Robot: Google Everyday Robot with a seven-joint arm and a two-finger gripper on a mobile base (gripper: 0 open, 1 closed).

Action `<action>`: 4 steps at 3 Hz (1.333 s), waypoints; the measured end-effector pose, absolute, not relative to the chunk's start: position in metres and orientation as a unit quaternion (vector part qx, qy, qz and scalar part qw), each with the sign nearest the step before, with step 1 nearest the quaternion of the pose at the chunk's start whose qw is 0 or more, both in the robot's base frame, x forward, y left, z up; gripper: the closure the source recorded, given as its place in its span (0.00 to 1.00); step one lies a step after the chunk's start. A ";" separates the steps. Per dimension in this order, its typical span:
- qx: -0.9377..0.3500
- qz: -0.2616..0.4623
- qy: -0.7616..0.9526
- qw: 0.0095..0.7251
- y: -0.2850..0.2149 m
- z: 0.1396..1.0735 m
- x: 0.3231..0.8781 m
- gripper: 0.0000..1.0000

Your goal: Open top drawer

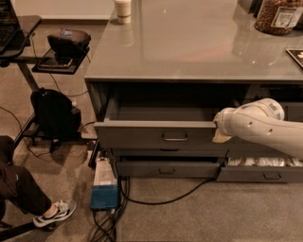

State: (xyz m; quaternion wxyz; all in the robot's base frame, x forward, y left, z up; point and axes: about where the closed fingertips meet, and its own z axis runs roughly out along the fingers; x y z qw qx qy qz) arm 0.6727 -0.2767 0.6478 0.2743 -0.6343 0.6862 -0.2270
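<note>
At the far left you had a black pouch [68,40] sitting on a small side shelf [42,66], and under it a black backpack [56,113] on the floor. Down in the corner, a seated person's white sneaker [56,211] poked in. Just beside the cabinet's left foot lay a blue-and-white box [105,183] with dark cables [156,201] trailing off across the floor.

Moving in, the grey worktop [189,47] carried a paper cup [123,9] at its far left edge. Right below the worktop, your top drawer [137,134] stood pulled out towards the camera, its interior open to view and dark inside, its small loop handle [175,138] in the middle of the front. Beneath it, a shallower grey drawer [165,168] stood out less far than the one above.

Further right, the end effector [219,133] sat against the right end of the top drawer's front, at its upper edge, with the white arm [265,125] reaching in from the right. Whether it was clenched or released, you could not tell. Below the arm, a drawer with white contents [260,162] stood ajar, and a jar [279,16] sat at the worktop's far right.
</note>
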 end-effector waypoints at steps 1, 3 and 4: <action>-0.634 -0.227 0.686 0.274 -0.275 0.648 0.672 1.00; -0.635 -0.231 0.685 0.274 -0.277 0.648 0.667 0.57; -0.635 -0.231 0.685 0.274 -0.277 0.648 0.667 0.35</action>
